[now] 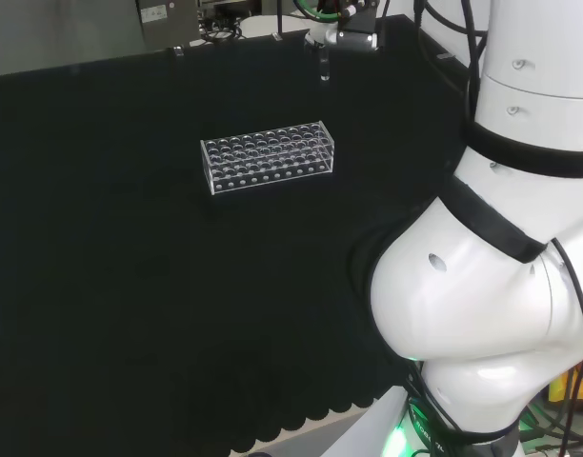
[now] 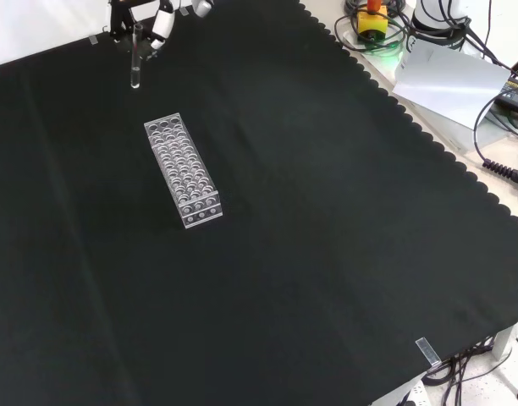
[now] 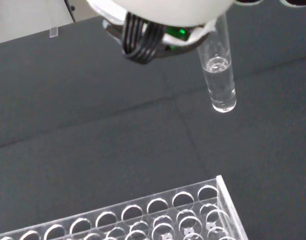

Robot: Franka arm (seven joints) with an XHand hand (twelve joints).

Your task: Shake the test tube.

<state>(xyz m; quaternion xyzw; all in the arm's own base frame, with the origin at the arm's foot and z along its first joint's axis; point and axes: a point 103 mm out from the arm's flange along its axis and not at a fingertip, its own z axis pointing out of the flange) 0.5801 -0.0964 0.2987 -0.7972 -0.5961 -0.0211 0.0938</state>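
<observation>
tube: we see the test tube (image 2: 135, 63) hanging upright in the air, long axis vertical, rounded end down, above the far edge of the cloth in the front view.
grip: the hand (image 2: 149, 19) has its fingers curled round the tube's upper part; the lower part hangs clear below them.
rack: a clear rack (image 2: 183, 172) of many round wells sits on the cloth, nearer the camera than the tube in the front view and well apart from it.
surface: black cloth (image 2: 310, 220) with a scalloped edge covers the bench.
room: in the front view we find cables, a yellow and red button box (image 2: 371, 19) and a grey sheet (image 2: 449, 78) off the cloth.
views: the wrist view shows us clear liquid in the tube's lower end (image 3: 220, 82); the head view shows the tube (image 1: 324, 67) as a thin sliver under the hand (image 1: 349, 36), beyond the rack (image 1: 269, 157).
</observation>
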